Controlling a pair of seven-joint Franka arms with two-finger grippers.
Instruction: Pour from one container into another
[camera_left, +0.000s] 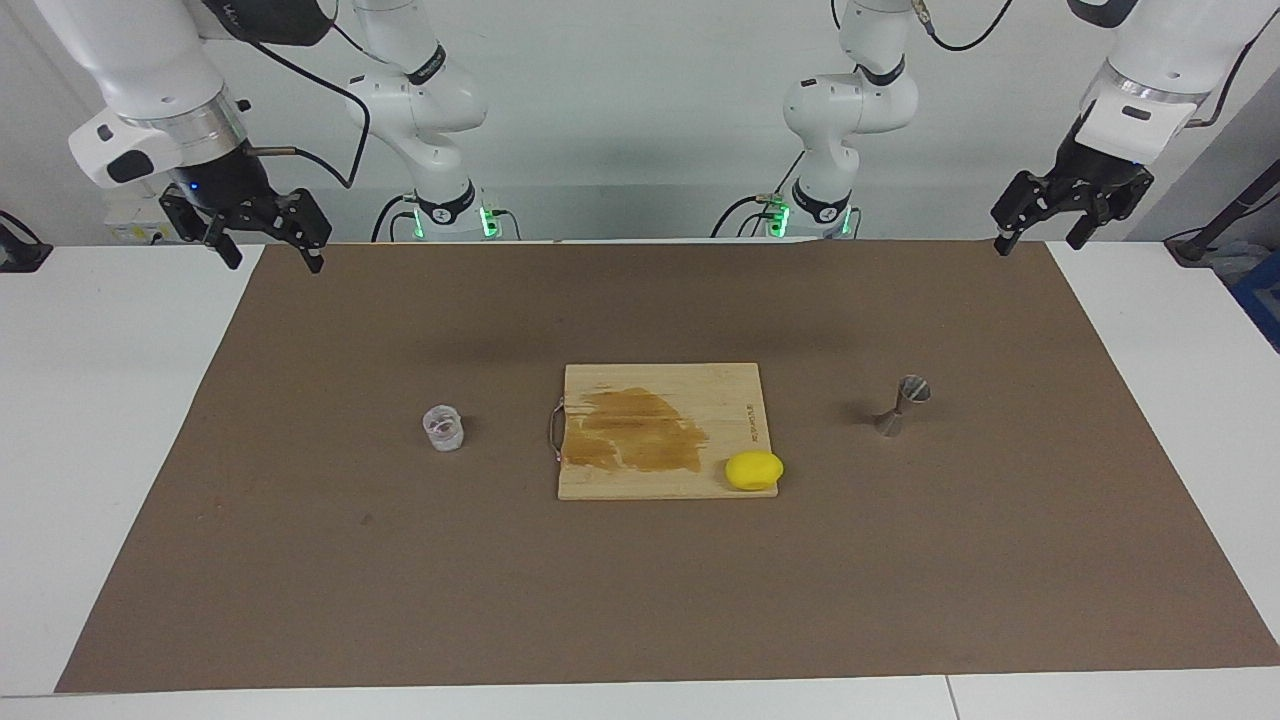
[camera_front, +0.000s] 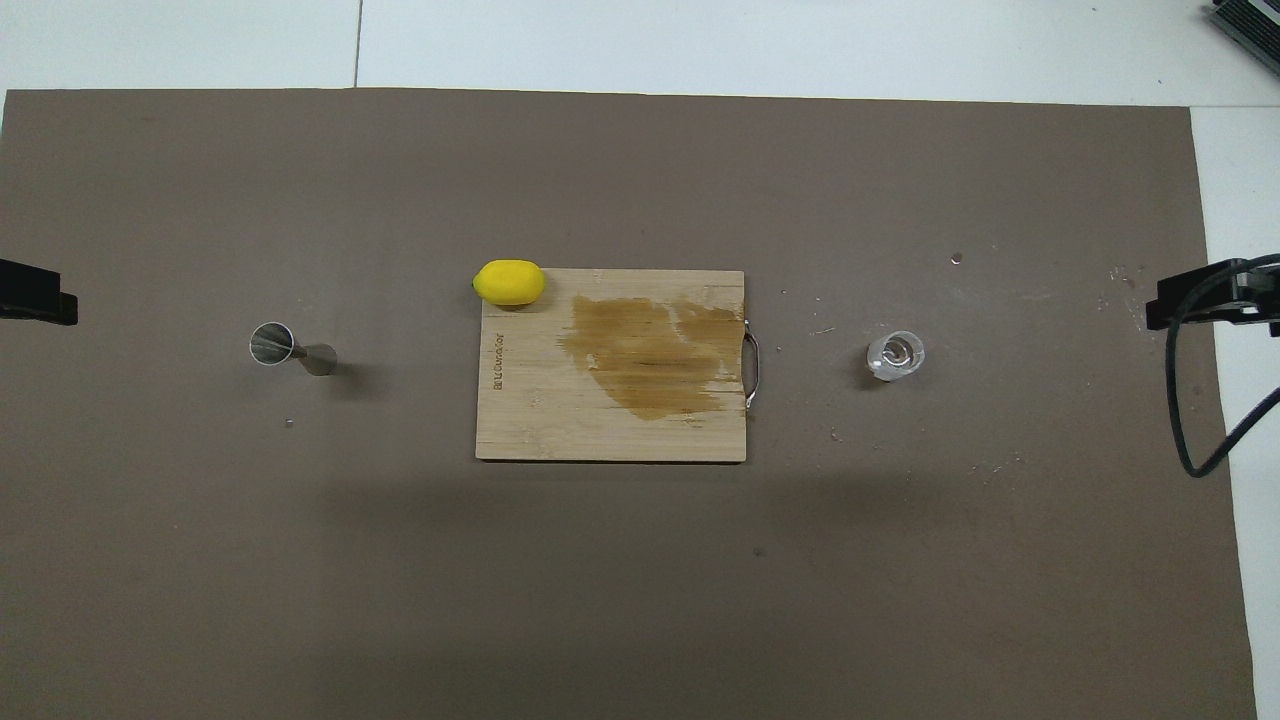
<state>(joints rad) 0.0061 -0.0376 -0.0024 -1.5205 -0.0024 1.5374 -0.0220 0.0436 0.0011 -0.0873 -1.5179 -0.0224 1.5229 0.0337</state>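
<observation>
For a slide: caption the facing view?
Both pincers, left and right, open and raised; glass cup, cutting board with lemon, jigger untouched.

Glass cup's (camera_left: 443, 428) contents too small to tell.

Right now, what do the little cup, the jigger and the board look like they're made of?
The cup looks like thick clear glass, or possibly clear plastic: the mat shows through its walls. The jigger looks like steel with a dull brushed grey finish and a bright rim. The cutting board looks like pale bamboo or wood with visible grain, a dark stain and a thin metal handle.
</observation>
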